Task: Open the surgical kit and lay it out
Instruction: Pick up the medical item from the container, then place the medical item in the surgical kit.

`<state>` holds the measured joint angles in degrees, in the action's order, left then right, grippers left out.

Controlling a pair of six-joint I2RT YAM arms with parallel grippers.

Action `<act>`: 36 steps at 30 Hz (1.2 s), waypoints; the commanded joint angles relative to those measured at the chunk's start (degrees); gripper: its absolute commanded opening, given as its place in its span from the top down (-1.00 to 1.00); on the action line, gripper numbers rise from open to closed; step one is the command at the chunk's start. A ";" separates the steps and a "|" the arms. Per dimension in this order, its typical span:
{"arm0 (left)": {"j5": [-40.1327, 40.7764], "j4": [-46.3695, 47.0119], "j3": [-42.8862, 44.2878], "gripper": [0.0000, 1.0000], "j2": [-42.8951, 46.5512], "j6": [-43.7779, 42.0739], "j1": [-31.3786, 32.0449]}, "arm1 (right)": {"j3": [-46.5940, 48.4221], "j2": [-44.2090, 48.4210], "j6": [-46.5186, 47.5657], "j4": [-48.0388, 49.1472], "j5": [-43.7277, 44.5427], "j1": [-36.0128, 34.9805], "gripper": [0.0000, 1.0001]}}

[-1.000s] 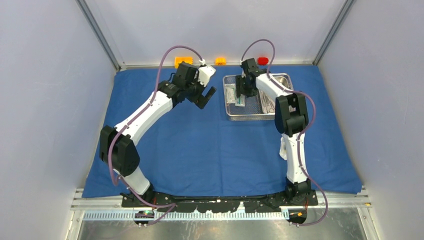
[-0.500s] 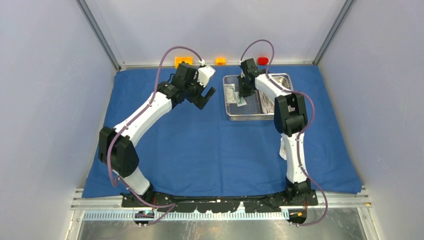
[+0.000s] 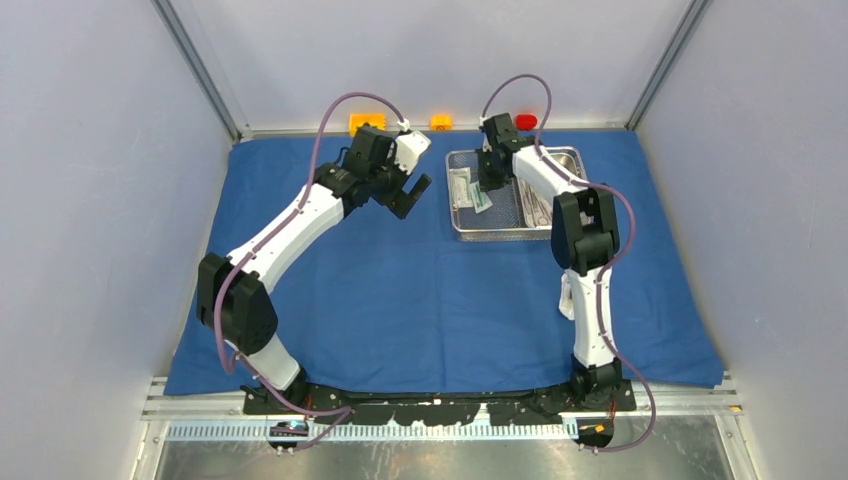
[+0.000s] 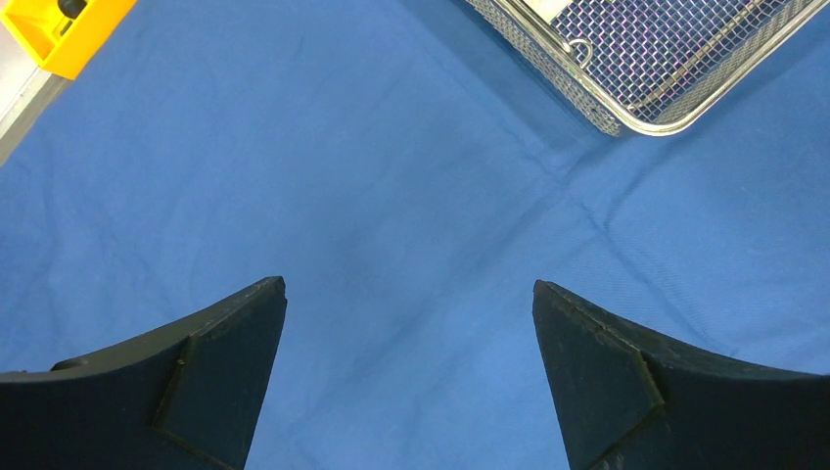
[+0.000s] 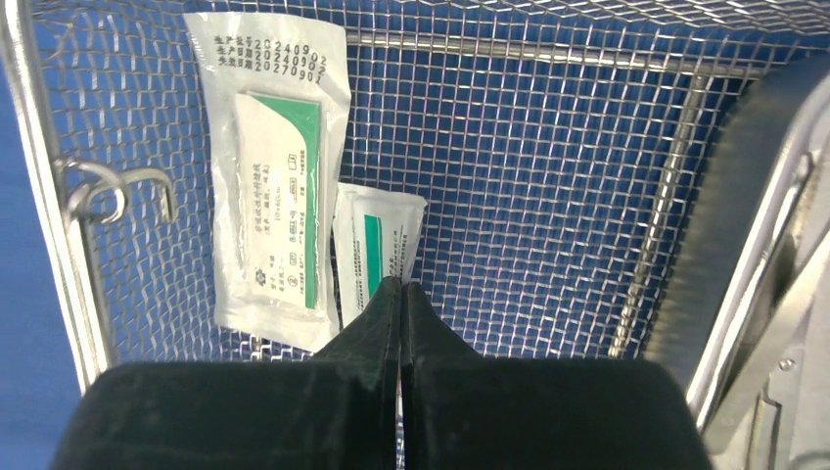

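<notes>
right wrist: packet at right tool tip

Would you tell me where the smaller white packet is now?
Right wrist view: the smaller packet lies in the basket, just right of the larger packet, its near end at the tips of the shut right gripper.

Overhead view, wrist close-ups, shared basket

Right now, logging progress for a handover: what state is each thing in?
blue cloth: spread flat.
wire-mesh basket: upright on it, uncovered.
larger packet: flat in basket.
smaller packet: in basket, edge pinched.
left gripper: open, above cloth.
right gripper: shut on smaller packet.
</notes>
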<state>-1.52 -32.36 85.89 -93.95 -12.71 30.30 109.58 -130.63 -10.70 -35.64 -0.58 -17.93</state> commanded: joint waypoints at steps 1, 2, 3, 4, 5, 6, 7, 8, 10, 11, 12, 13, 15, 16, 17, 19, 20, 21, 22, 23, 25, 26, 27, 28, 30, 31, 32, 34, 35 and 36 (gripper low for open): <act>-0.06 2.00 1.87 -0.99 1.42 -1.01 -0.33 | -0.59 7.93 0.42 0.48 0.01 0.20 1.00; -0.06 1.80 2.17 -0.99 1.23 -1.00 -0.33 | -0.94 8.87 0.35 0.48 -0.07 0.45 0.99; -0.07 1.61 2.44 -0.99 1.05 -1.10 -0.34 | -1.40 9.95 0.20 0.48 -0.26 0.85 1.00; -0.06 1.49 2.72 -0.99 0.86 -1.10 -0.34 | -1.88 11.10 0.02 0.48 -0.48 1.07 1.00; -0.06 1.44 2.97 -0.99 0.78 -1.18 -0.33 | -2.57 12.37 -0.28 0.57 -0.74 1.43 1.00; -0.06 1.37 3.18 -0.99 0.67 -1.25 -0.33 | -3.37 13.87 -0.45 0.68 -0.96 1.67 0.99; -0.06 1.34 3.41 -0.99 0.53 -1.36 -0.33 | -4.63 15.37 -0.64 0.76 -1.04 1.99 1.00; 0.00 1.06 3.78 -1.00 0.37 -1.35 -0.33 | -5.85 17.16 -0.74 0.75 -1.15 2.27 0.99; 0.21 0.21 4.81 -1.00 -0.35 -1.44 -0.33 | -9.35 21.06 -1.05 0.76 -1.27 2.96 0.99; 0.35 -0.26 5.32 -0.99 -0.56 -1.36 -0.33 | -11.27 23.09 -1.27 0.75 -1.26 3.46 0.99; 0.44 -0.74 5.80 -1.00 -0.89 -1.31 -0.33 | -13.51 25.24 -1.38 0.75 -1.31 4.09 0.99; 0.53 -0.96 6.19 -0.99 -1.20 -1.28 -0.33 | -15.91 27.63 -1.75 0.75 -1.59 4.84 0.99; 0.87 -1.36 6.73 -1.00 -1.64 -1.41 -0.33 | -22.53 33.40 -2.82 0.72 -3.39 7.14 1.00; 1.02 -1.44 6.89 -1.00 -1.79 -1.41 -0.33 | -25.69 36.11 -3.46 0.74 -5.01 8.66 0.99; 1.07 -1.46 7.04 -0.99 -2.01 -1.44 -0.33 | -28.63 38.40 -3.71 0.76 -6.90 10.16 0.99; 1.08 -1.26 7.30 -1.00 -2.35 -1.33 -0.33 | -34.40 43.68 -4.13 0.50 -9.47 12.84 1.00; 1.10 -1.20 7.47 -1.00 -2.60 -1.18 -0.33 | -37.33 46.09 -4.33 0.44 -10.93 13.86 0.99; 1.08 -1.14 7.64 -0.99 -2.95 -1.06 -0.33 | -39.76 48.69 -4.36 0.49 -12.10 14.80 0.99; 1.08 -1.13 7.92 -0.99 -3.35 -0.82 -0.33 | -41.75 51.01 -4.15 0.44 -13.00 15.15 0.99; 1.13 -1.25 8.24 -0.99 -3.67 -0.66 -0.33 | -43.11 53.03 -3.75 -0.18 -13.86 15.23 0.99; 1.08 -1.64 8.89 -0.99 -4.61 -0.19 -0.33 | -44.55 55.14 -3.56 -2.38 -15.60 15.25 0.99; 1.08 -1.71 9.08 -1.00 -4.94 -0.11 -0.33 | -45.04 55.43 -3.70 -3.67 -16.09 15.27 0.99; 1.09 -1.66 9.16 -0.99 -5.19 -0.04 -0.33 | -45.64 55.62 -3.74 -4.73 -15.98 15.28 0.99; 1.12 -1.66 9.31 -1.00 -5.45 0.12 -0.33 | -46.50 55.65 -4.06 -5.61 -15.31 15.24 0.99; 1.08 -1.99 9.65 -1.00 -5.95 0.32 -0.33 | -49.13 56.27 -4.20 -5.98 -13.91 15.35 0.99; 1.08 -2.20 9.94 -0.99 -6.12 0.40 -0.33 | -50.75 56.92 -4.09 -5.43 -12.81 15.46 1.00; 2.57 -2.38 10.04 -0.99 -6.22 0.49 -0.33 | -52.40 57.67 -4.05 -4.88 -11.59 15.66 1.00; 3.01 -2.96 10.32 -0.99 -6.36 0.67 -0.33 | -56.30 59.18 -4.28 -3.39 -10.98 16.18 0.99; 3.12 -3.16 10.39 -1.00 -6.46 0.90 -0.32 | -57.72 59.87 -4.94 -2.75 -10.90 16.38 0.99; 3.18 -3.35 10.39 -1.00 -6.42 1.04 -0.33 | -58.87 60.29 -6.32 -2.20 -11.05 16.62 0.99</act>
<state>0.05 -35.05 93.12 -100.77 -13.02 30.28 54.85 -73.89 -14.15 -39.79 -13.08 -2.13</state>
